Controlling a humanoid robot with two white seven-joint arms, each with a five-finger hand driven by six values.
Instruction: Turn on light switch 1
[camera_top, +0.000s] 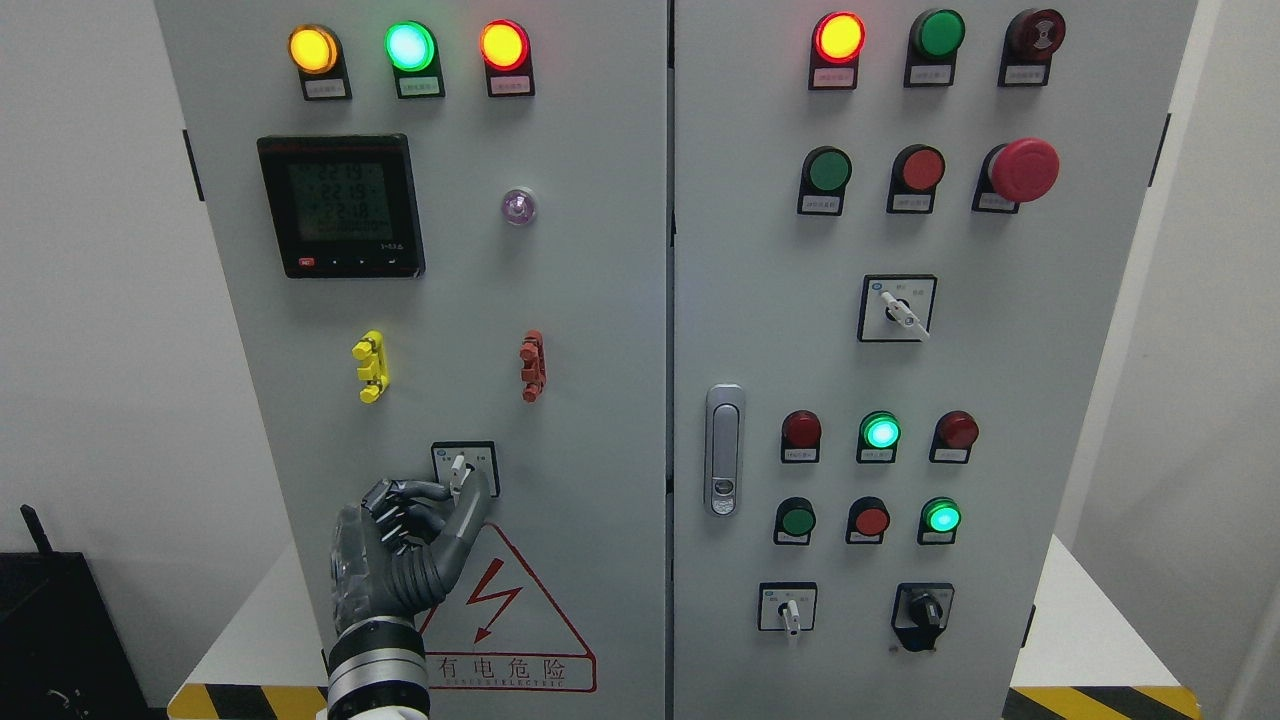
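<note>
At the left door, left hand (412, 530) pinches switch (459, 472).

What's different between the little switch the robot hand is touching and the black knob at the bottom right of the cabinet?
The white switch on the left door has a slim pale lever; the black knob on the right door is dark and chunkier. The left robot hand has its fingers around the white switch, while nothing touches the black knob. The white switch sits higher up than the black knob. Both are mounted on square plates on the grey cabinet.
</note>
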